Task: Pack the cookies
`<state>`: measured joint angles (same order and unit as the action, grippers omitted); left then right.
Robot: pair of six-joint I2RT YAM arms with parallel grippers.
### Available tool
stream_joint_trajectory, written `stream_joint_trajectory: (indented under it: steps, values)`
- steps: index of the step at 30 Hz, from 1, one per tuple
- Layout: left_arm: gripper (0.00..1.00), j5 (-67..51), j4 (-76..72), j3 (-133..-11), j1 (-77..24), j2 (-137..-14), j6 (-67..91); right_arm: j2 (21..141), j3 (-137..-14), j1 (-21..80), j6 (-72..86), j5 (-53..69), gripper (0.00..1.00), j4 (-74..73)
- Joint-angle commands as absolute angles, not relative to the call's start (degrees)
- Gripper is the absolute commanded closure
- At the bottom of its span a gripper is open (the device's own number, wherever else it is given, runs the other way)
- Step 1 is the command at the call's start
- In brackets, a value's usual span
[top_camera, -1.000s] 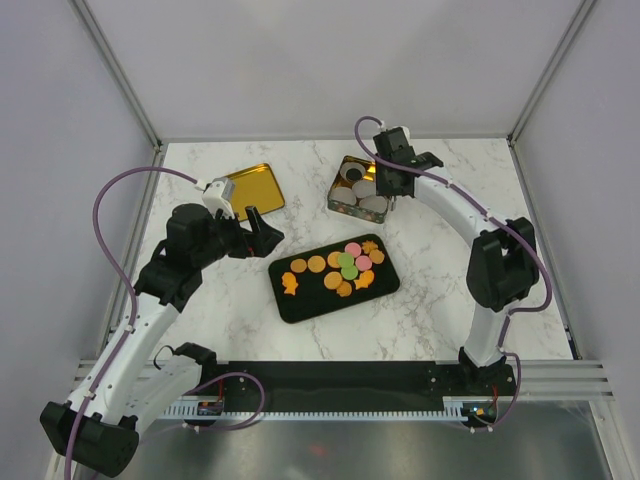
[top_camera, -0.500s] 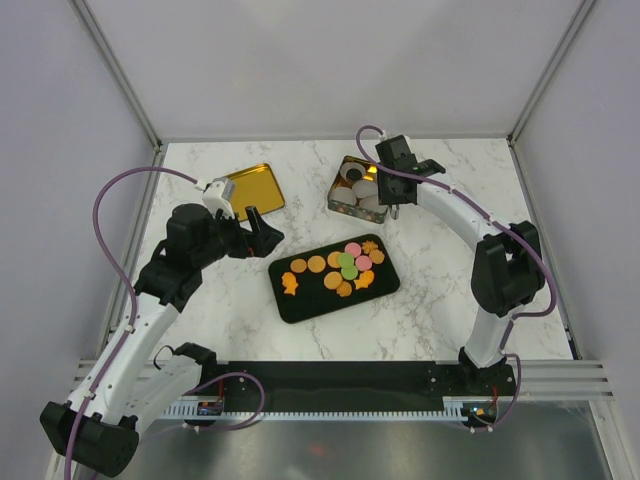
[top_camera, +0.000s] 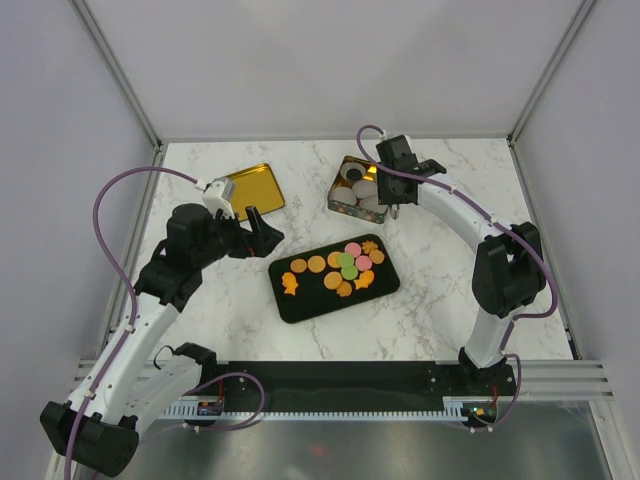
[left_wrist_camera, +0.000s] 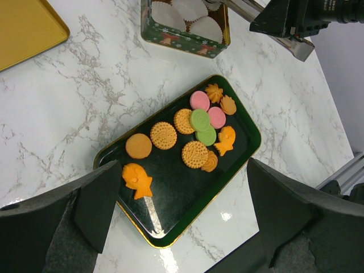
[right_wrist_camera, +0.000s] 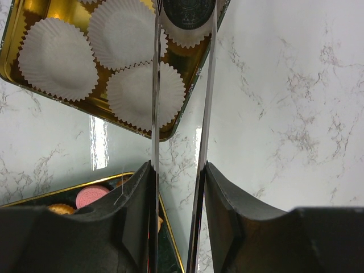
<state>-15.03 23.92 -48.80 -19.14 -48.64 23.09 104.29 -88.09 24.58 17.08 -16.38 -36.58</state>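
Metal blades of the right gripper [right_wrist_camera: 183,23] sit against opposite edges of a dark cookie [right_wrist_camera: 187,7]. They appear to be pinching it over a cup liner [right_wrist_camera: 189,37] in the tin [left_wrist_camera: 182,41], which stands near the worktop's far edge, right of centre. To do this step well, I would lower until the cookie lies flat in the pleated paper. Then part the blades only slightly so they do not drag the liner, and lift straight up. The right arm arches from the near right corner, elbow toward the right edge, wrist over the tin's right side. The left gripper [left_wrist_camera: 187,227], fingers spread wide and empty, hovers over the tray [left_wrist_camera: 182,199] at mid-worktop, where the other cookies [left_wrist_camera: 195,153] lie.
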Motion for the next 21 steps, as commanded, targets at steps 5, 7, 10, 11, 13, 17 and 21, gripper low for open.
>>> stream_joint_trajectory:
  steps: [5, 7, 10, 11, 13, 17, 21]
  values:
    - [0.01, -14.41, 22.94, -50.80, -19.34, -48.43, 22.32, 101.07, -89.38, 24.61, 16.26, -16.79, 0.50, -34.89]
    - [0.02, -14.33, 22.94, -50.80, -19.34, -48.43, 22.32, 100.99, -89.39, 24.52, 16.26, -16.87, 0.50, -34.89]
    - [0.01, -14.41, 22.85, -50.89, -19.34, -48.34, 22.24, 100.90, -89.56, 24.61, 16.35, -16.53, 0.50, -34.98]
    - [0.02, -14.33, 22.94, -50.80, -19.34, -48.34, 22.32, 100.99, -89.73, 24.52, 16.35, -16.52, 0.50, -34.98]
    - [0.02, -14.33, 22.94, -50.80, -19.34, -48.43, 22.32, 100.90, -89.91, 24.61, 16.17, -16.43, 0.50, -34.98]
    - [0.01, -14.24, 22.85, -50.80, -19.34, -48.52, 22.24, 100.99, -90.35, 24.61, 16.17, -16.35, 0.50, -35.24]
    - [0.01, -14.41, 22.94, -50.80, -19.34, -48.34, 22.32, 101.07, -90.18, 24.61, 16.00, -16.52, 0.49, -35.42]
